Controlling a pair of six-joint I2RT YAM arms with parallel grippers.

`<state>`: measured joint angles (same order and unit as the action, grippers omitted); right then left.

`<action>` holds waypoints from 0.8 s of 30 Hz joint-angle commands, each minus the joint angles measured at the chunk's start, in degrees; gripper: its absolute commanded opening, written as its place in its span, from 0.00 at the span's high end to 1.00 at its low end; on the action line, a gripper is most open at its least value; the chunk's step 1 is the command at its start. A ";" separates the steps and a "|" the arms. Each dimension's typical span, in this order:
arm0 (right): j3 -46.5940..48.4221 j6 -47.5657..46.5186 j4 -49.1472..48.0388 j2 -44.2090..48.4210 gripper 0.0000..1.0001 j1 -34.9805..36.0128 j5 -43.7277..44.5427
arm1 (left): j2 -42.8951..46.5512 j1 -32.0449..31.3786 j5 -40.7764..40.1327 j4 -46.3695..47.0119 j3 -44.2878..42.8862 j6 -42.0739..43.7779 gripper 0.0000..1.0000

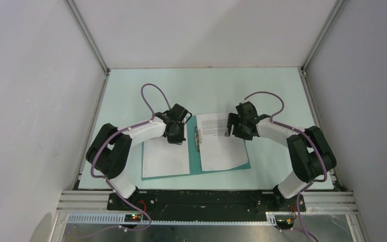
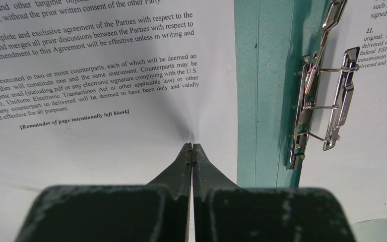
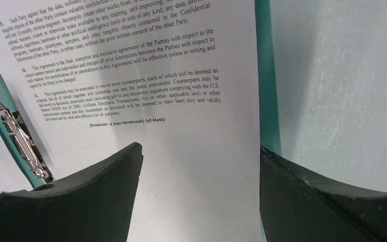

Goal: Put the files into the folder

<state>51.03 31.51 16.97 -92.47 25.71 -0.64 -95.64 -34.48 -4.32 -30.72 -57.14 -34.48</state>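
— Folder (image 1: pixel 194 161) open mid-table: left sheet (image 1: pixel 165 159) at nine o'clock of its clip (image 1: pixel 197 138), right sheet (image 1: pixel 221 148) at three.
— Grippers, farther back?
— Left gripper (image 2: pixel 192 146) clenched, tips on the left sheet; right gripper (image 3: pixel 200 147) gapes empty above the right sheet.

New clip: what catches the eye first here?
An open teal folder lies mid-table, with a metal clip at its spine. The left gripper, shut, touches the left sheet, which lies flat at its tips. The right gripper hangs open over the right sheet.
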 commanded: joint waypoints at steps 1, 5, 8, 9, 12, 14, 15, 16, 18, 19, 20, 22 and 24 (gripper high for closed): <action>-1.61 1.12 3.84 1.18 0.19 0.75 2.53 | 0.17 -0.06 0.06 0.20 -2.12 0.40 1.00; -1.80 1.26 3.78 1.23 0.19 1.08 2.56 | 0.37 -0.04 0.13 0.19 -2.10 0.38 1.00; -1.79 1.28 3.56 1.19 0.19 1.17 2.55 | 0.48 -0.12 0.16 0.15 -2.02 0.38 1.00; -1.80 1.17 3.45 1.09 0.19 1.18 2.51 | 0.54 -0.04 0.18 0.18 -2.01 0.38 1.00; -1.77 0.98 2.86 0.91 0.19 0.91 2.38 | 0.50 -0.01 0.14 0.18 -2.08 0.43 1.00; -1.72 0.75 2.73 0.89 0.18 0.61 2.32 | 0.46 -0.08 0.21 0.19 -2.17 0.54 1.00; -1.61 0.62 2.72 0.88 0.18 0.50 2.32 | 0.34 -0.07 0.24 0.16 -2.22 0.50 1.00; -1.58 0.51 2.96 0.88 0.18 0.13 2.32 | 0.35 -0.04 0.20 0.10 -2.26 0.50 1.00; -1.44 0.17 3.48 0.95 0.18 -0.40 2.53 | 0.36 -0.03 0.22 0.12 -2.33 0.62 1.00; -1.38 0.07 3.58 1.00 0.18 -0.62 2.57 | 0.36 -0.10 0.20 0.08 -2.42 0.63 1.00; -1.42 -0.06 3.83 1.22 0.18 -1.01 2.62 | 0.23 -0.08 0.26 0.10 -2.47 0.62 1.00; -1.41 -0.26 4.12 1.57 0.18 -1.40 2.74 | 0.32 -0.11 0.27 0.09 -2.53 0.72 1.00; -1.40 -0.42 4.40 1.91 0.18 -1.76 2.79 | 0.37 -0.05 0.38 0.07 -2.61 0.73 1.00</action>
<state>50.46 31.86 18.37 -91.64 24.91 0.67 -95.64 -34.48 -4.27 -30.79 -57.28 -34.48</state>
